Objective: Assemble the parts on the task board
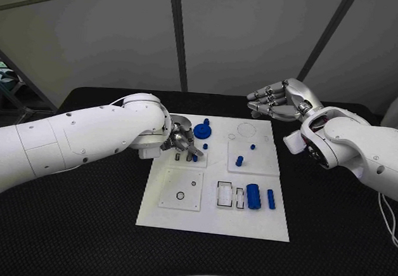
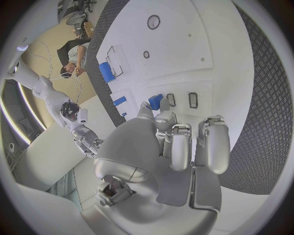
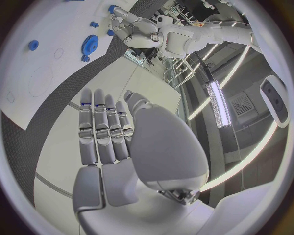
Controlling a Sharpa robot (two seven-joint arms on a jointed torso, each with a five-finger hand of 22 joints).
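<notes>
Nearest me on the task board [image 1: 213,222] lies a bare stretch of white plate, then a row of slots with two blue cylinders [image 1: 253,196] lying side by side just right of them. Further up, a short blue peg [image 1: 240,160] stands in the right-hand panel with a smaller blue stud [image 1: 252,145] beyond it, and a blue gear [image 1: 203,131] sits near the far left corner. My left hand [image 1: 182,142] works just below that gear at the board's left edge, fingers curled down toward a small blue part [image 2: 156,102]; the wrist view shows the blue piece near my fingertips [image 2: 164,120], but I cannot tell whether I actually grip it, only touch it, or neither. My right hand [image 1: 280,98] hovers beyond the board's far right corner, holding nothing, its fingers loosely bent and side by side. To do this step well, I judge I should bring the left fingers low and square over the part, settle the pinch before lifting, and line the piece up with its seat rather than push it in at a tilt. My right hand could steady the plate so it does not slide. Under everything the bench [image 1: 73,231] is black and finely textured; pale wall panels with dark seams rise behind it.
</notes>
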